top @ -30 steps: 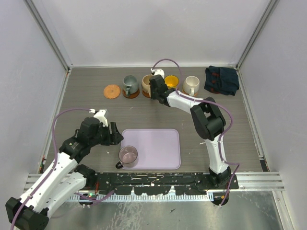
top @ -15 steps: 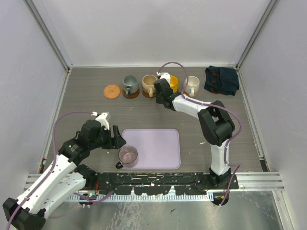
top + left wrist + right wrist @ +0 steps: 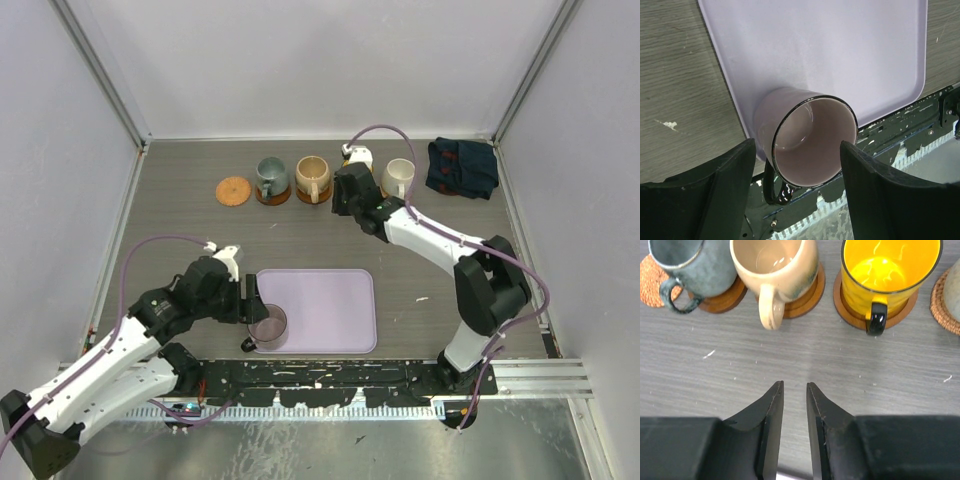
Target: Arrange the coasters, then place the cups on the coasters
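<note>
A pinkish-purple cup (image 3: 810, 145) (image 3: 267, 324) stands on the near left corner of the lavender tray (image 3: 330, 295). My left gripper (image 3: 797, 145) (image 3: 254, 306) is open, its fingers still above and just short of this cup. At the back, the grey-green cup (image 3: 690, 262) (image 3: 270, 177), tan cup (image 3: 775, 262) (image 3: 313, 176) and yellow cup (image 3: 890, 270) each sit on a brown coaster (image 3: 875, 315). The cream cup (image 3: 399, 177) stands on a woven coaster (image 3: 942, 302). A bare orange coaster (image 3: 233, 190) lies at the far left. My right gripper (image 3: 795, 386) (image 3: 347, 200) hovers just short of the row, slightly open and holding nothing.
A dark folded cloth (image 3: 462, 167) lies at the back right corner. Grey walls enclose the table on three sides. The metal rail (image 3: 540, 375) with the arm bases runs along the near edge, close in front of the purple cup.
My right gripper has drawn back from the tan and yellow cups, shifted right, and its jaws have parted. My left gripper has moved slightly right and mostly back, toward the purple cup.
</note>
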Motion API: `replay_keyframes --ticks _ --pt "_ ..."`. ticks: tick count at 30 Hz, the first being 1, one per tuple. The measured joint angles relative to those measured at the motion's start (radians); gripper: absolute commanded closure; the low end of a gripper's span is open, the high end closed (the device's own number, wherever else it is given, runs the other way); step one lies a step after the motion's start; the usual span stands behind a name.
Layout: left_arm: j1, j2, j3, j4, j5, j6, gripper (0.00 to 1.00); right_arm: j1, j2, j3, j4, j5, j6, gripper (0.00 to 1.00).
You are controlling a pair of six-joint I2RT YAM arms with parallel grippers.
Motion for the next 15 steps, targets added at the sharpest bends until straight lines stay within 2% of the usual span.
replay_keyframes --ticks 10,15 --pt "-0.075 0.021 0.034 -0.062 -0.07 -0.048 0.29 0.008 -0.162 -0.194 0.003 -0.041 -0.001 0.67" --pt "-0.167 0.021 0.034 -0.089 -0.093 -0.09 0.28 0.008 -0.191 -0.22 0.023 -0.082 -0.005 0.67"
